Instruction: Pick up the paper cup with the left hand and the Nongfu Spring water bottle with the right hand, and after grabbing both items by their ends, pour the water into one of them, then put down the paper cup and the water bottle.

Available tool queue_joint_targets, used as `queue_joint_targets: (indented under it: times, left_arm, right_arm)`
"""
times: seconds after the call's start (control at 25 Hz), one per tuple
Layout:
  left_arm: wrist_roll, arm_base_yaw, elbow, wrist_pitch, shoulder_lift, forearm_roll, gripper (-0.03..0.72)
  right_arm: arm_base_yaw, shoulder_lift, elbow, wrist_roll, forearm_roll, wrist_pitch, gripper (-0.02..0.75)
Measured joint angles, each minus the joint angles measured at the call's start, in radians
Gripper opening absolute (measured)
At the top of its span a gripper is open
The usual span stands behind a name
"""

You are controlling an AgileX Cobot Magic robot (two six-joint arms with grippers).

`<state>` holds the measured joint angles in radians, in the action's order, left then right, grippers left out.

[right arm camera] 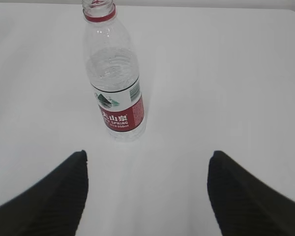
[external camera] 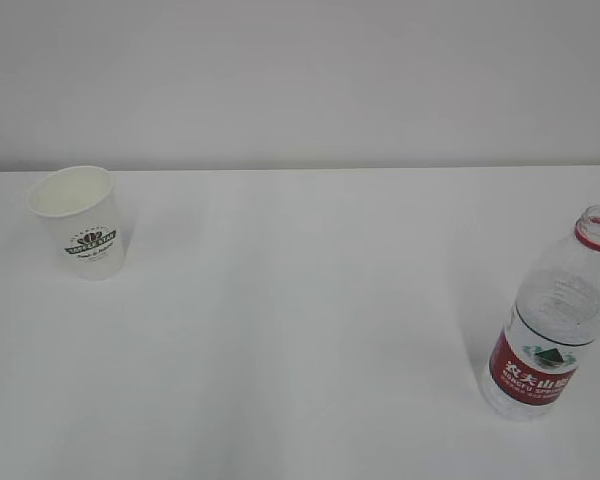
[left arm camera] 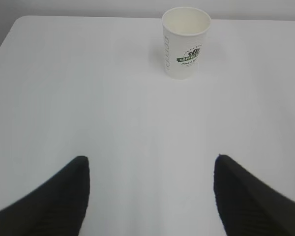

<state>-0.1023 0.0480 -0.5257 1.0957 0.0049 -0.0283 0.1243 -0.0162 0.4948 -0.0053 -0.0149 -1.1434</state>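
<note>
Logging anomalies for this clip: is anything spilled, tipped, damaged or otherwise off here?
Nothing stands out. The paper cup and the uncapped water bottle both stand upright on the white table, far apart, with no spill visible.

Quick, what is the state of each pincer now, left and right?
Left pincer: open, holding nothing; the paper cup stands ahead of it, apart.
Right pincer: open, holding nothing; the water bottle stands ahead of it, apart.
</note>
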Motion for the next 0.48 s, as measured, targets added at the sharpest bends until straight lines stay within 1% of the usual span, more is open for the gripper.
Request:
queue_joint_targets:
  times: [0.32,0.48]
  left_arm:
    - [0.0,0.0,-0.045,-0.034,0.0,0.0,0.57]
    - [0.0,0.0,-0.046,-0.038,0.017,0.0,0.57]
  right_arm:
    - [0.0,0.0,0.038,0.0,0.0,0.009,0.569]
    - [0.0,0.0,0.048,0.0,0.0,0.061,0.569]
